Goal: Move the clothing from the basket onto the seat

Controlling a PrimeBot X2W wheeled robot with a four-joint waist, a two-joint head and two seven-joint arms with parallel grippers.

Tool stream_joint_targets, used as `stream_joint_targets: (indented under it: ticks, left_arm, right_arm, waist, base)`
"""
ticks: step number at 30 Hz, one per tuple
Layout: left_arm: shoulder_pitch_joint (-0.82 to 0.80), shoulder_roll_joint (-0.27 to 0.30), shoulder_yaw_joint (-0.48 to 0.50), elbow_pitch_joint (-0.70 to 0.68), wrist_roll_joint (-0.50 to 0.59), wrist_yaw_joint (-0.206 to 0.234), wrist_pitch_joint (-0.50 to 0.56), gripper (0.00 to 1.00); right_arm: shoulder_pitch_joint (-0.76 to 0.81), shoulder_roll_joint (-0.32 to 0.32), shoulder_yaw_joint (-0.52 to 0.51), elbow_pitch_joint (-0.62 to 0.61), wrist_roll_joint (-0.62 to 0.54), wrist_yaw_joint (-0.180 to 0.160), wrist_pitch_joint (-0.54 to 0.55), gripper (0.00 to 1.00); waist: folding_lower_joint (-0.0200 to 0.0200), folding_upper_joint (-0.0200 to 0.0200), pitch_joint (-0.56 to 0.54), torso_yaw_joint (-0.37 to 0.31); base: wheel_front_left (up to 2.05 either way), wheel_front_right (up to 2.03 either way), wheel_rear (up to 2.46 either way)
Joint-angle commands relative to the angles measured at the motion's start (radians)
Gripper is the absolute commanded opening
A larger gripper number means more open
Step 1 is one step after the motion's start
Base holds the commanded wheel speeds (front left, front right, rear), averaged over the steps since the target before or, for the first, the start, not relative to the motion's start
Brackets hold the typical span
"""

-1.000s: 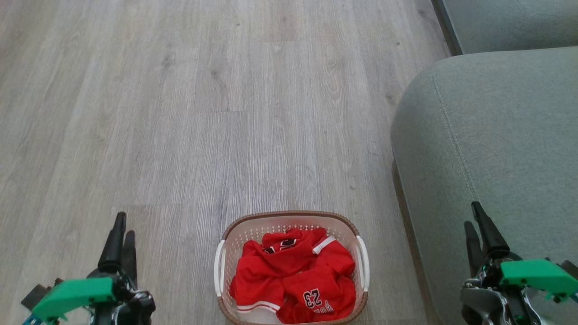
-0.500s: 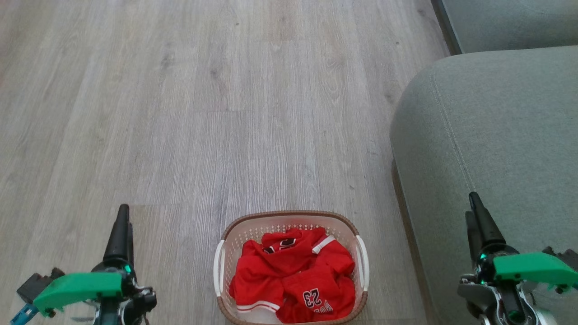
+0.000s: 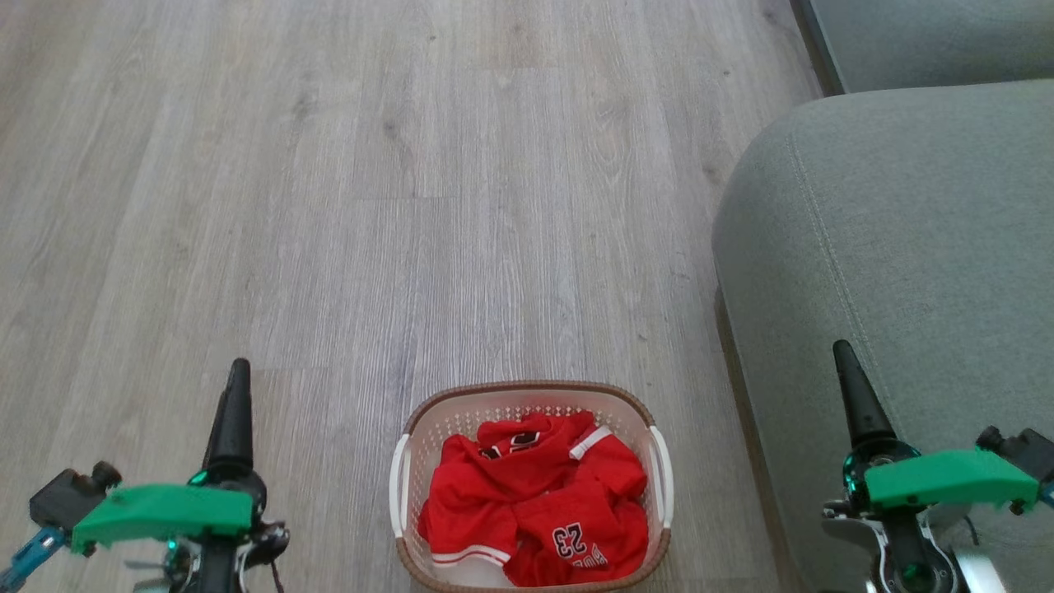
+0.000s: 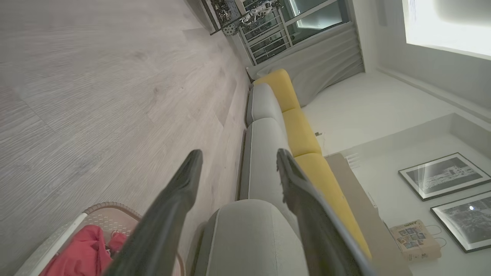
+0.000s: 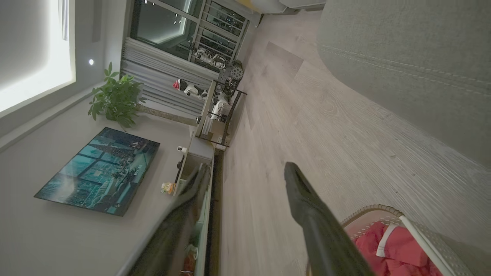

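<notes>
Grey wood-grain floor (image 3: pixel 370 206) all round and ahead of left pincer. Grey-green seat (image 3: pixel 906 231) next in size: big cushion with stitched seam, under and ahead of right pincer (image 5: pixel 245 167), well apart from left pincer (image 4: pixel 238 153), off to its right. Cream basket (image 3: pixel 527 387) with brown rim on floor between the two pincers, near seat edge; touching it or not, cannot tell. Red clothing (image 3: pixel 535 494) bunched inside basket, "23" lettering on top, nothing on seat yet. Both pincers spread wide, holding nothing, fingers pointing forward, flanking basket, clear of it.

Step in hand, by judgement: very start, pre-reach. No garment taken, whole task left.

Next move, likely: bring one pincer inward and over basket. Right one nearer seat, so shorter carry. Tilt fingers down into pile, close on a raised fold near top, lift clear of rim, swing across to cushion.

Needs care: loose tangled cloth, risk of dragging a second piece along or tipping the light basket.
</notes>
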Motion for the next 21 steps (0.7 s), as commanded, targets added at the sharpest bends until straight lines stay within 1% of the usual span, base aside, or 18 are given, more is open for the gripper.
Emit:
stream_joint_targets:
  ticks: [1,5,6,13,16,21]
  left_arm:
    - [-0.050,0.014,0.009,-0.045,0.045,-0.002,-0.012,1.00]
    - [-0.049,0.013,0.007,-0.053,0.118,-0.003,-0.023,1.00]
    - [-0.049,0.013,0.007,-0.053,0.118,-0.003,-0.023,1.00]
    - [-0.046,0.019,-0.005,-0.065,0.261,-0.003,-0.044,1.00]
    - [-0.044,0.020,-0.008,-0.069,0.312,-0.002,-0.053,1.00]
    - [-0.043,0.021,-0.009,-0.078,0.391,0.001,-0.067,1.00]
  right_arm:
    - [-0.053,-0.011,0.014,-0.046,-0.041,0.000,-0.014,1.00]
    - [-0.055,-0.012,0.026,-0.051,-0.116,0.000,-0.026,1.00]
    - [-0.055,-0.012,0.026,-0.051,-0.116,0.000,-0.026,1.00]
    - [-0.058,-0.017,0.039,-0.057,-0.258,0.000,-0.047,1.00]
    - [-0.059,-0.017,0.040,-0.058,-0.327,0.000,-0.056,1.00]
    - [-0.058,-0.014,0.037,-0.054,-0.410,0.000,-0.070,1.00]
  waist:
    - [0.0000,0.0000,0.001,0.000]
    - [0.0000,0.0000,0.003,0.000]
    - [0.0000,0.0000,0.003,0.000]
    - [0.0000,0.0000,0.004,-0.003]
    - [0.0000,0.0000,0.004,-0.004]
    - [0.0000,0.0000,0.006,-0.004]
  base:
    - [0.00,0.00,0.00]
    - [0.00,0.00,0.00]
    - [0.00,0.00,0.00]
    - [0.00,0.00,0.00]
    - [0.00,0.00,0.00]
    - [0.00,0.00,0.00]
